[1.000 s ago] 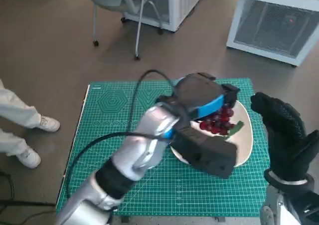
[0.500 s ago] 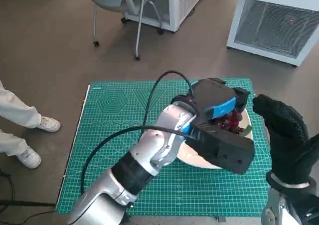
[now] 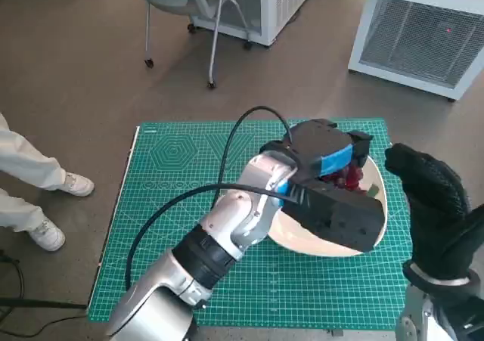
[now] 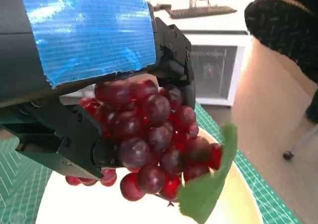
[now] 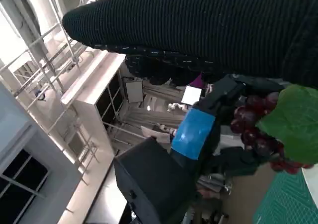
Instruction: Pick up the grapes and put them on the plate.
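Since 1 s ago the left hand (image 3: 327, 159) w/ blue tape over its back has carried the bunch of dark red grapes (image 3: 349, 176) further toward the far right of the round cream plate (image 3: 376, 218); vs 0.5 s ago it sits about the same, only a touch nearer the plate's far rim. Right hand in the black knitted glove (image 3: 431, 205) has barely shifted.

Left hand: black fingers (image 4: 74, 134) closed round the grapes (image 4: 154, 144), bunch hanging from the grip above the plate (image 4: 74, 209). Left wrist view shows the berries bulging out past the fingers, w/ a green leaf (image 4: 208, 184) at the bunch's free end, tilted over the cream surface. Whether the lowest berries touch the plate – can't tell.

Right hand: held upright just beside the plate's right edge, over the green gridded cutting mat (image 3: 174, 205), holding nothing, fingers loosely extended and close together. Right wrist view shows the glove (image 5: 198, 30) as a dark band, w/ the blue-taped hand (image 5: 194, 132), grapes (image 5: 256, 124) and leaf (image 5: 295, 119) beyond it.

Plate lies on the mat's right part. A person's pale trouser legs and white shoes (image 3: 57, 212) are on the floor left of the table; a grey chair (image 3: 181, 8) and white cabinets (image 3: 423, 31) stand further off.
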### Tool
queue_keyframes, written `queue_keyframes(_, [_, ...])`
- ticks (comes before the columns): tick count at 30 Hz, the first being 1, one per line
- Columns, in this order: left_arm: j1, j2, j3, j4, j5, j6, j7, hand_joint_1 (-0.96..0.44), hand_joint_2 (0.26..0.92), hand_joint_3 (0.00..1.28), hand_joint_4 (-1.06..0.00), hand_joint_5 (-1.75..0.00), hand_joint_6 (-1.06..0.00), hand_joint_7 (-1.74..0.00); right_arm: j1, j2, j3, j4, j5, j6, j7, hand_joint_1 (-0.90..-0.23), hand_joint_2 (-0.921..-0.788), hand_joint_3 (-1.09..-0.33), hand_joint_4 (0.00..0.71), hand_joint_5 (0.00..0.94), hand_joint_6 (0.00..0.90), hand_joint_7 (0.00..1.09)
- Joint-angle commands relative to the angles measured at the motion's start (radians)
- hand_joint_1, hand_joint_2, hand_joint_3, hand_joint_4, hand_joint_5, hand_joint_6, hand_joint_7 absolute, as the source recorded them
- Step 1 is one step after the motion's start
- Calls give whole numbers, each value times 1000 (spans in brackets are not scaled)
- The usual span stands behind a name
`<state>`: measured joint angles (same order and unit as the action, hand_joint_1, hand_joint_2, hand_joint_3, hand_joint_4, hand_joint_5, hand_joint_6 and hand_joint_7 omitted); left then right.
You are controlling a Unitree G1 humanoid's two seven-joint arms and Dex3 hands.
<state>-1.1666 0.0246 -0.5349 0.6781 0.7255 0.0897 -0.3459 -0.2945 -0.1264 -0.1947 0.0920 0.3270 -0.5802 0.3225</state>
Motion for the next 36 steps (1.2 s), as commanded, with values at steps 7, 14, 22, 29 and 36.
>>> queue_keyframes(7, [-12, -16, -12, 28, -31, -3, -29, 312, 710, 585, -452, -1402, -382, -64, 18, 4, -1, 7, -10, 10, -13, -496, -921, -553, 454, 0, 124, 584])
queue_keyframes(14, [29, 1, -48, 86, -33, -91, 1, -266, 783, 84, -81, -172, -174, -6, 14, 8, 3, 16, -20, 9, -20, -512, -921, -543, 456, 2, 122, 585])
queue_keyframes(22, [41, 30, -24, 208, -84, -288, 82, -370, 829, 31, -32, -11, -134, 0, 13, 9, 3, 20, -24, 8, -21, -514, -921, -542, 457, 1, 123, 583])
queue_keyframes(29, [79, 70, 14, 264, -114, -393, 172, -438, 888, 35, -31, -4, -134, -4, 9, 9, 5, 28, -24, 8, -20, -514, -921, -539, 458, 2, 126, 580])
queue_keyframes(36, [162, 135, 156, 230, -254, -504, 220, -480, 918, 59, -81, -15, -189, -30, 5, 6, 5, 24, -21, 16, -18, -513, -921, -537, 460, 3, 130, 574])
